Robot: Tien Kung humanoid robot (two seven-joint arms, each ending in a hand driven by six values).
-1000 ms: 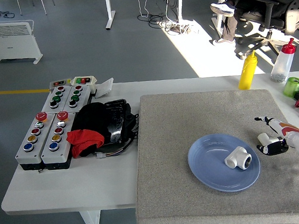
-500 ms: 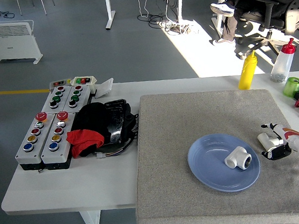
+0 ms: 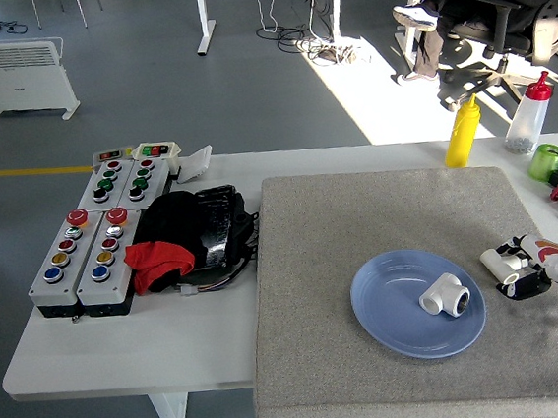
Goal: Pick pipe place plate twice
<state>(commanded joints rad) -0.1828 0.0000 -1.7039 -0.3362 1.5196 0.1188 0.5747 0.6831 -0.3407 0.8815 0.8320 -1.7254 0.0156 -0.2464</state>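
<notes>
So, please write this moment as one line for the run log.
right hand: at mat's right edge, fingers unclear | pipe fitting: on blue plate | left hand: not in view

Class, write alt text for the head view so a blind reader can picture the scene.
A white plastic pipe tee lies on a round blue plate on a grey felt mat. The right robot hand holds a second white pipe piece just right of the plate. Grey push-button boxes sit at the table's left.

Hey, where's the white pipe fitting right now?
The pipe fitting lies on the blue plate, right of its centre, on the grey mat.
</notes>
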